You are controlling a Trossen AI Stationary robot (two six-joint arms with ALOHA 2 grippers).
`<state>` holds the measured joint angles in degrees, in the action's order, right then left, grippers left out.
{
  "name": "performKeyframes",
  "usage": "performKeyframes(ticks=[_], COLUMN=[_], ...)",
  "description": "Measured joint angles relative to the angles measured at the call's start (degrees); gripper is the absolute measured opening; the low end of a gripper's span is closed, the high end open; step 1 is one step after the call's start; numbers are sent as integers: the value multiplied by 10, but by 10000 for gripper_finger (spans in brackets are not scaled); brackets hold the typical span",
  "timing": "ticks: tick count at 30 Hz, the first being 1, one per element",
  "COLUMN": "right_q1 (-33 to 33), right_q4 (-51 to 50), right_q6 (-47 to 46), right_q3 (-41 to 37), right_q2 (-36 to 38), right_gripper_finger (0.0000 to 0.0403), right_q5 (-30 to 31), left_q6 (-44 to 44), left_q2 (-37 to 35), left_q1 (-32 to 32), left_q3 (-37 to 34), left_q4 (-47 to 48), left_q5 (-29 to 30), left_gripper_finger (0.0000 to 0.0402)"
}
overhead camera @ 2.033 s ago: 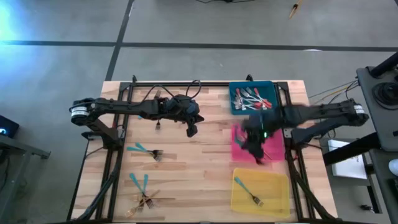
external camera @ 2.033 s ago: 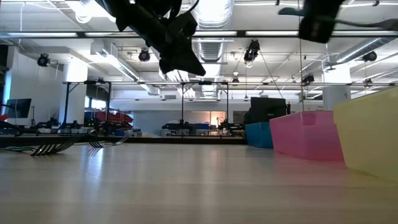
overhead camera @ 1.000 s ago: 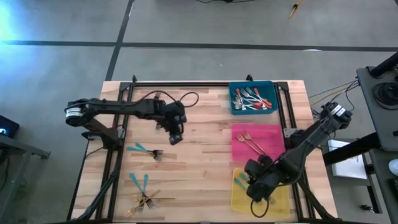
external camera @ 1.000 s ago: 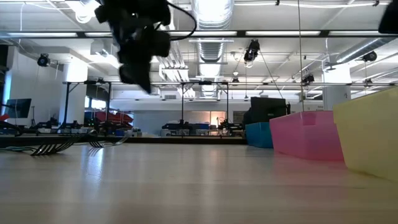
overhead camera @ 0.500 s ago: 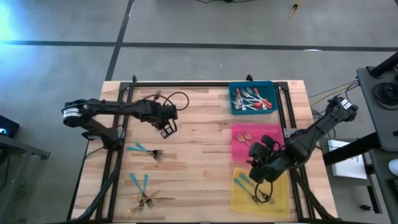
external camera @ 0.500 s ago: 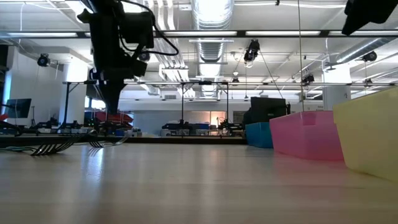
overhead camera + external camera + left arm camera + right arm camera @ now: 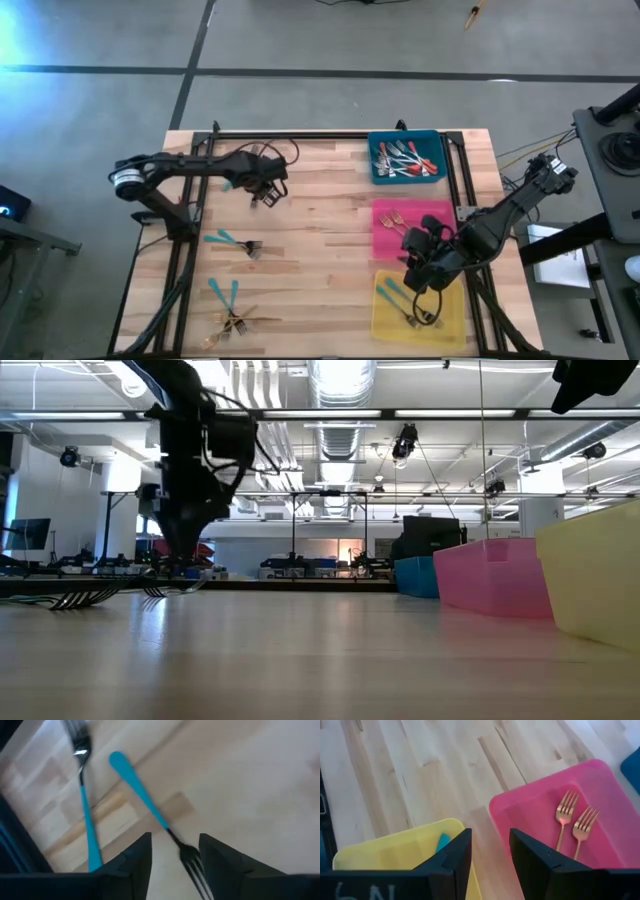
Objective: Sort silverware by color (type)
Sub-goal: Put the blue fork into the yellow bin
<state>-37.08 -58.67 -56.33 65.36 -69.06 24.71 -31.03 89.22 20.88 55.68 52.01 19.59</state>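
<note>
A: Where do the forks lie?

B: Red-handled forks (image 7: 405, 160) are heaped at upper right; two gold forks (image 7: 571, 824) lie side by side just below them. Teal forks (image 7: 398, 298) rest at lower right.

A: And on the left?

B: Two teal-handled forks (image 7: 232, 241) at centre left, a mixed teal-and-gold cluster (image 7: 231, 312) lower left.

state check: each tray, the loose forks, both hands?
Blue tray: holds the red-handled forks.
Pink tray: holds two gold forks.
Yellow tray: holds teal-handled forks.
Loose teal forks: two flat on the table below the left hand.
Fork pile: unsorted, at the table's front left.
Left hand: open, empty, over a teal fork.
Right hand: open, empty, between yellow and pink trays.
</note>
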Motion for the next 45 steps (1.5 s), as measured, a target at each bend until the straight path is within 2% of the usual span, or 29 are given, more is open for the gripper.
performKeyframes(ticks=[3,9,18,34,38,45], right_q1=[0,0,0,0,0,0], right_q4=[0,-2,-11,-11,-11,-11], right_q6=[2,38,45,38,39,49], right_q3=[0,0,0,0,0,0], right_q2=[0,0,0,0,0,0], right_gripper_finger=[125,125,124,109,109,104], right_q5=[9,10,10,8,6,2], left_q6=[-10,3,30,16,12,20], left_q2=[24,76,140,142,142,142], left_q1=[33,84,110,153,165,181], left_q3=[0,1,7,7,7,7], left_q4=[-11,-57,-71,-63,-55,-50], left_q5=[-2,-45,-59,-115,-145,-183], left_gripper_finger=[152,153,153,153,152,128])
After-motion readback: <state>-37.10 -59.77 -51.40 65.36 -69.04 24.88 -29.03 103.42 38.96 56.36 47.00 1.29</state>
